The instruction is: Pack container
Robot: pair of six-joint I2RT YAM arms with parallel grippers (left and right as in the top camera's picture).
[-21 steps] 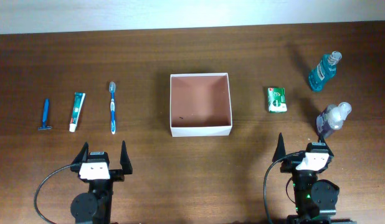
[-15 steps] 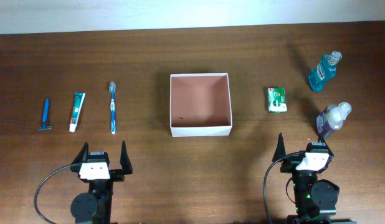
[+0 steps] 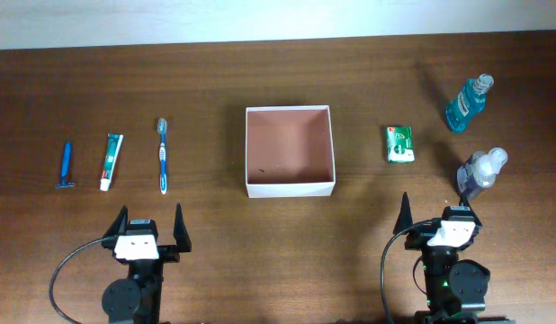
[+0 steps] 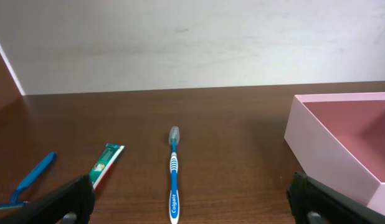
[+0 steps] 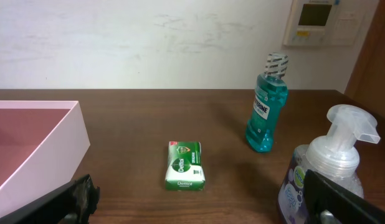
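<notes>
The container (image 3: 291, 188), a shallow square white box with a reddish-brown floor, sits empty at the table's centre. Its wall shows at the right of the left wrist view (image 4: 329, 162) and at the left of the right wrist view (image 5: 43, 155). My left gripper (image 3: 151, 214) stands open near the front edge, left of the box, with a blue toothbrush (image 4: 174, 177) lying ahead of its jaws. To the right of the box my right gripper (image 3: 440, 209) is open too, with a green soap packet (image 5: 185, 165) ahead of it. Neither holds anything.
Left of the box lie a toothbrush (image 3: 162, 155), a toothpaste tube (image 3: 111, 161) and a blue razor (image 3: 66, 166). To the right are the soap packet (image 3: 400, 144), a teal mouthwash bottle (image 3: 466, 103) and a pump bottle (image 3: 480, 173) close to my right gripper's outer finger.
</notes>
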